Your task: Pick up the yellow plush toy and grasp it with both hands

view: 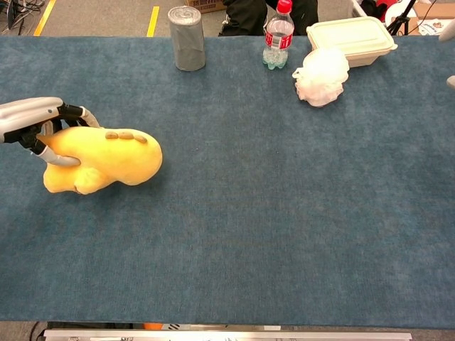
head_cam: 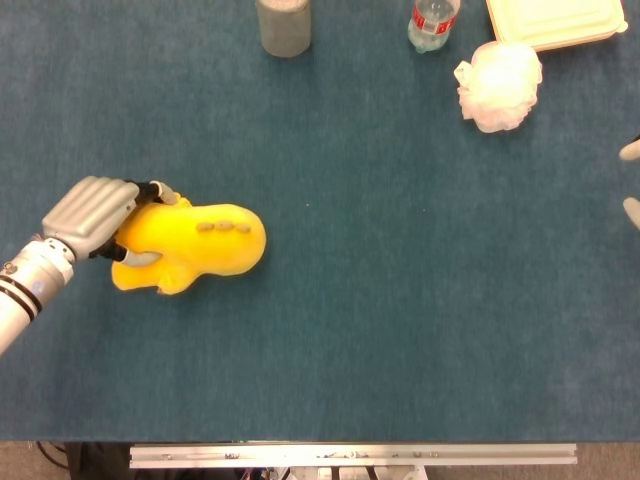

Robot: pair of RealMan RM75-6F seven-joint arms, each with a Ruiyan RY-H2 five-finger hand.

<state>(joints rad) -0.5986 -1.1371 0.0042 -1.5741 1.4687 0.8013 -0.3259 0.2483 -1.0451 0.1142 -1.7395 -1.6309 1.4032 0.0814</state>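
Note:
The yellow plush toy is at the left of the blue table, raised a little off the cloth with its rounded end pointing right. My left hand grips its left end, fingers curled over the top and the thumb on its near side. Only pale fingertips of my right hand show at the right edge, spread apart and holding nothing, far from the toy.
A grey cylinder, a plastic bottle, a white fluffy ball and a cream lidded box stand along the far edge. A metal rail runs along the table's near edge.

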